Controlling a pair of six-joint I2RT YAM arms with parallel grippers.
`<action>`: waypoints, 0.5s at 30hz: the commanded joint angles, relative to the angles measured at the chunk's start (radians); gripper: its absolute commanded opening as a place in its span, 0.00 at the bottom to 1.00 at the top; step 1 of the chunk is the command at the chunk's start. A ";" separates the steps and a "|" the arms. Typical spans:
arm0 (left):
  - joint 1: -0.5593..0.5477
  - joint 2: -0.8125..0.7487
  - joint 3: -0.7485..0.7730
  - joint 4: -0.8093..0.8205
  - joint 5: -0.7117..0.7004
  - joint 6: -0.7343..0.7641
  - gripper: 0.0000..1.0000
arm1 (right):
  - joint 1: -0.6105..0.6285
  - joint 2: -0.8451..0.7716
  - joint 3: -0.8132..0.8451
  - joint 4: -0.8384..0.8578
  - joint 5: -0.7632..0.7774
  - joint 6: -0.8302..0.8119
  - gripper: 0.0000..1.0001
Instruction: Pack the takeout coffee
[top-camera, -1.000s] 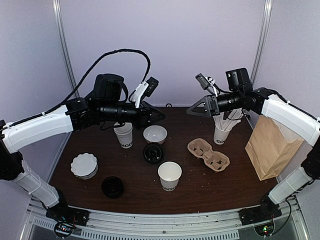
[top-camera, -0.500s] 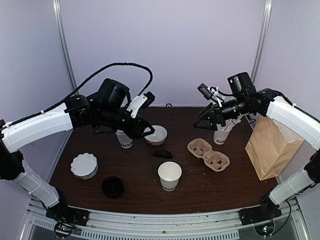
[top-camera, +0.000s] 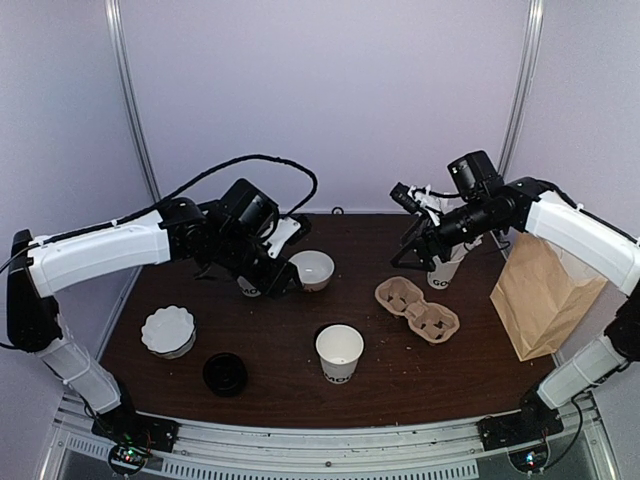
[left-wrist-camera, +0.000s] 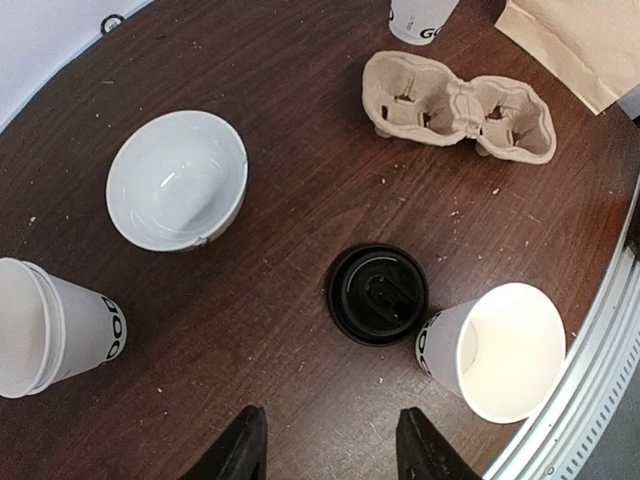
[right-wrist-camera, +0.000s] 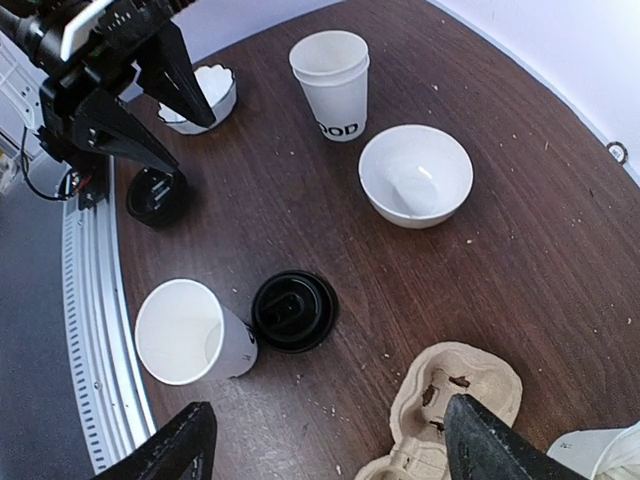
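No cup with a lid on it shows in any view. A lidless white cup (top-camera: 340, 351) with black print stands front centre, also in the left wrist view (left-wrist-camera: 497, 350). A loose black lid (left-wrist-camera: 378, 293) lies flat on the table against it, also in the right wrist view (right-wrist-camera: 293, 310). A second black lid (top-camera: 225, 372) lies front left. My left gripper (top-camera: 285, 283) is open and empty, pointing down behind the lid (left-wrist-camera: 335, 450). My right gripper (top-camera: 413, 250) is open and empty, high over the cardboard carrier (right-wrist-camera: 335, 450).
A stack of white cups (left-wrist-camera: 50, 325) and a white bowl (top-camera: 312, 268) sit under the left arm. A two-slot cardboard carrier (top-camera: 417, 308) lies right of centre. A cup with white sticks (top-camera: 445, 270) stands behind it. A brown paper bag (top-camera: 540, 295) stands right. A fluted white dish (top-camera: 168, 330) is left.
Both grippers have tilted downward toward the table. The left gripper has swung down and nearer. The black lid in the middle has shifted to sit against the lidless cup.
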 joint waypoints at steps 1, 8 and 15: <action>0.031 0.000 -0.005 0.006 0.045 -0.023 0.51 | 0.009 0.079 0.067 -0.106 0.116 -0.119 0.82; 0.060 0.034 -0.060 0.012 0.118 -0.059 0.52 | 0.103 0.194 0.105 -0.171 0.128 -0.216 0.88; 0.111 -0.005 -0.131 0.068 0.141 -0.076 0.51 | 0.307 0.226 0.162 -0.354 0.103 -0.434 0.82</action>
